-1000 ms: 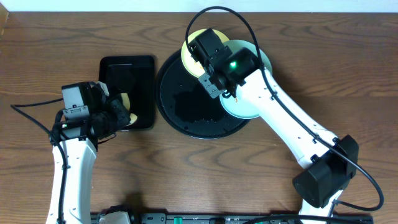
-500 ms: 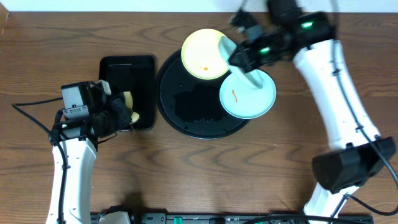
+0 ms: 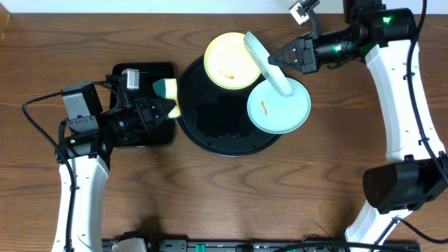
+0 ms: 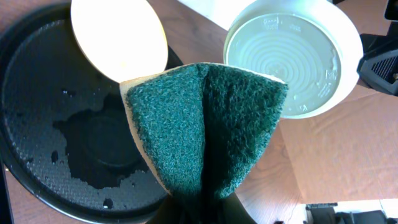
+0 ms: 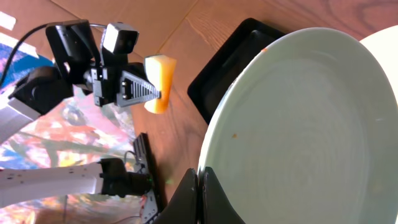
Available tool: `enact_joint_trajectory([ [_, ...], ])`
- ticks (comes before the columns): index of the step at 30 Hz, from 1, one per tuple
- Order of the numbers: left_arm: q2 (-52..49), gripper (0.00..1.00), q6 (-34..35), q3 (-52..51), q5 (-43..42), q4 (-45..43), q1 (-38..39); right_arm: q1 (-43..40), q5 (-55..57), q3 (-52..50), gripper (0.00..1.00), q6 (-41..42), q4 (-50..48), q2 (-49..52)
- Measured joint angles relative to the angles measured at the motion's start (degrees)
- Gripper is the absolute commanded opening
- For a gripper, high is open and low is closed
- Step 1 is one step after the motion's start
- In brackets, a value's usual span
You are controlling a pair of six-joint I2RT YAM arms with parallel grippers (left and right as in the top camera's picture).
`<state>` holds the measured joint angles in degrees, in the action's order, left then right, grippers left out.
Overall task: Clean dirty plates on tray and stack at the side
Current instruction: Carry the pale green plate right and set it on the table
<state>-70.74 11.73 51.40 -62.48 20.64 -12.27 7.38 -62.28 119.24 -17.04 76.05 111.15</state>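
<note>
My right gripper (image 3: 274, 60) is shut on the rim of a pale mint plate (image 3: 263, 61), which it holds tilted on edge above the round black tray (image 3: 210, 119). The wrist view shows the plate's inner face (image 5: 298, 124) with the pinched fingers (image 5: 200, 194) on its edge. A yellow plate (image 3: 229, 60) with an orange smear lies at the tray's back. Another mint plate (image 3: 281, 108), also smeared, lies at its right. My left gripper (image 3: 158, 105) is shut on a green-and-yellow sponge (image 3: 166, 91) at the tray's left rim. The sponge's green side (image 4: 205, 130) faces away from the held plate's underside (image 4: 289, 56).
A small rectangular black tray (image 3: 143, 78) lies left of the round tray, under my left gripper. Water drops and a wet patch (image 4: 93, 149) cover the round tray's floor. Bare wooden table (image 3: 224, 196) stretches along the front, with more to the right of the tray.
My right arm lifted a mint plate off the tray and swung back to the right, tilting it. My left gripper raised the sponge from the rectangular tray and carried it right.
</note>
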Motion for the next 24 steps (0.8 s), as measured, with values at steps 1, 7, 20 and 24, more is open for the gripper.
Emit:
enact_joint_trajectory([
  [1,0.0,0.08,0.0,0.0,0.0,0.3,0.0,0.0,0.2,0.0,0.01,-0.2,-0.1,0.0],
  [7,0.0,0.08,-0.1,0.0,8.0,5.9,0.0,0.0,14.0,0.0,0.01,2.6,-5.4,0.0],
  [20,0.0,0.08,-0.1,0.0,28.4,12.2,0.0,-1.2,53.4,0.0,0.01,8.2,-3.3,0.0],
  [24,0.0,0.08,0.0,0.0,31.5,12.8,0.0,-1.3,63.8,0.0,0.01,10.3,-2.8,0.3],
])
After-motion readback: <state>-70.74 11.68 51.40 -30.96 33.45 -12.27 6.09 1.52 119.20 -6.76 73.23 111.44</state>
